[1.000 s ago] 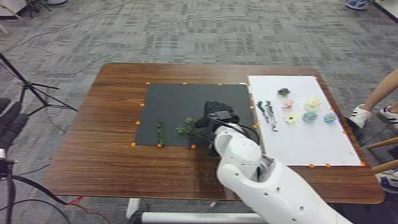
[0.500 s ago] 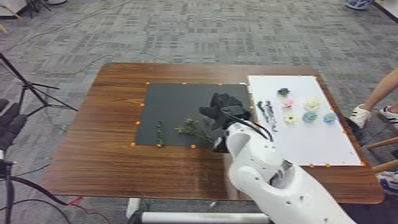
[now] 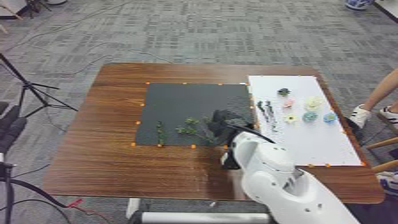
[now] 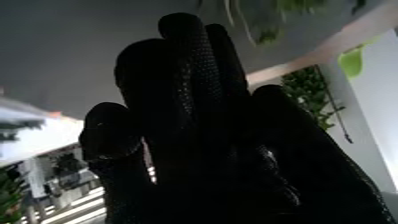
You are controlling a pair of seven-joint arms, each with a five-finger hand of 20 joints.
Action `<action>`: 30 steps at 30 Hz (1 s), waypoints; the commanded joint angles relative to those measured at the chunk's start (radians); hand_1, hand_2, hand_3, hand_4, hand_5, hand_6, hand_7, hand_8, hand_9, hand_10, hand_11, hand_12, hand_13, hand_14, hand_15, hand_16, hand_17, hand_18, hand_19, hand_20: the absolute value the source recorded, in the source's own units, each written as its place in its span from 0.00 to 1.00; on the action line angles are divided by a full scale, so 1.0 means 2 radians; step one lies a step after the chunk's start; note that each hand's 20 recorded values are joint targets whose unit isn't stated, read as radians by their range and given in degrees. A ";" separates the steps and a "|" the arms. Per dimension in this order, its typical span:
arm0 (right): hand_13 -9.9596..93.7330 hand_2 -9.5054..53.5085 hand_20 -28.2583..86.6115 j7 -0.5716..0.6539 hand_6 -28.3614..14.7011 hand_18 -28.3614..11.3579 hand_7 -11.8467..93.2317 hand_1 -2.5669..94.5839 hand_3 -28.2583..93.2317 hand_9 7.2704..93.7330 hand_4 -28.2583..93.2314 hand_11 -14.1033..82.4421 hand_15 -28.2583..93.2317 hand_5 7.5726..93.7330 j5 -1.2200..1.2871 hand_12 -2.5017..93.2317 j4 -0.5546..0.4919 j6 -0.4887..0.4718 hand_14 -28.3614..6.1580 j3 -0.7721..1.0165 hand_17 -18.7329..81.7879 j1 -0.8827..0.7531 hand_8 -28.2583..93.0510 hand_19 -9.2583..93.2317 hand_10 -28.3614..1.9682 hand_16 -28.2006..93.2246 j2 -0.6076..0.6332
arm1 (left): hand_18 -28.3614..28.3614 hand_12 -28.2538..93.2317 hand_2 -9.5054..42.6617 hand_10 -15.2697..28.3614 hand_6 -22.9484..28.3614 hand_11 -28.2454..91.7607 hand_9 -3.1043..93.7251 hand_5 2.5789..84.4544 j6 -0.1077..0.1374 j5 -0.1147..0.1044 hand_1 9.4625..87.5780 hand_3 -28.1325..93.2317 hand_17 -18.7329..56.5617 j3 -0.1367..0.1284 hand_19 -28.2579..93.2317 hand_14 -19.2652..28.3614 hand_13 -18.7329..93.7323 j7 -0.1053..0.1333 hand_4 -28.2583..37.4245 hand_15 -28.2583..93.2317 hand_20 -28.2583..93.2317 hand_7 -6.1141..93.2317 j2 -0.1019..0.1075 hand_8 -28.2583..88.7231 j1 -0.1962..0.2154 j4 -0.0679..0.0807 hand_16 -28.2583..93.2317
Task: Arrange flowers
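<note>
While my black-gloved right hand is loosely open near the branching green sprig, I can't tell whether it holds anything.

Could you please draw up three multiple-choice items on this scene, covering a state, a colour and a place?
1. State: on the dark mat, the leftmost leafy stem is
A. standing in a vase
B. lying down
C. tied in a ring

2. Colour: the flower farthest right on the white sheet is
A. red
B. orange
C. blue

3. Place: the pink flower is on
A. the white sheet
B. the dark mat
C. the floor

Key:
1. B: the head view shows its length stretched along the mat.
2. C: its petals look blue beside the sheet's right edge.
3. A: white surface surrounds the pink flower.
</note>
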 commanded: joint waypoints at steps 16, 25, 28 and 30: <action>0.89 0.60 0.58 -0.018 0.48 0.04 0.64 0.37 0.82 0.78 0.10 0.25 0.66 0.70 0.030 0.16 0.030 -0.021 0.55 -0.013 0.62 0.002 0.14 1.00 0.28 0.47 -0.048 | 0.67 0.33 0.55 0.66 0.59 0.33 0.34 0.40 0.002 0.003 0.15 0.78 0.20 0.006 0.40 0.68 0.35 -0.013 0.00 0.42 0.32 0.14 0.000 0.19 -0.003 0.000 0.21; 0.89 0.59 0.57 -0.012 0.47 0.05 0.63 0.37 0.82 0.77 0.09 0.25 0.66 0.70 0.026 0.16 0.030 -0.020 0.55 -0.011 0.62 -0.002 0.14 1.00 0.29 0.47 -0.048 | 0.67 0.33 0.55 0.66 0.59 0.33 0.34 0.40 0.001 0.003 0.15 0.78 0.20 0.006 0.40 0.68 0.35 -0.013 0.00 0.42 0.32 0.14 0.001 0.19 -0.004 0.002 0.21; 0.90 0.59 0.57 0.010 0.48 0.04 0.63 0.37 0.82 0.77 0.10 0.25 0.66 0.70 0.027 0.16 0.019 -0.022 0.56 -0.008 0.62 -0.005 0.14 1.00 0.27 0.47 -0.043 | 0.67 0.33 0.55 0.66 0.59 0.33 0.34 0.40 0.002 0.002 0.15 0.78 0.20 0.005 0.40 0.68 0.35 -0.011 0.00 0.42 0.32 0.14 0.000 0.19 -0.002 0.001 0.21; 0.91 0.56 0.58 0.017 0.48 0.02 0.62 0.34 0.83 0.78 0.10 0.25 0.66 0.72 0.030 0.16 0.005 -0.013 0.57 0.000 0.63 -0.010 0.13 1.00 0.25 0.47 -0.038 | 0.67 0.33 0.55 0.66 0.59 0.33 0.34 0.40 0.002 0.001 0.15 0.78 0.20 0.002 0.40 0.68 0.35 -0.008 0.00 0.42 0.32 0.14 -0.003 0.19 0.001 0.000 0.21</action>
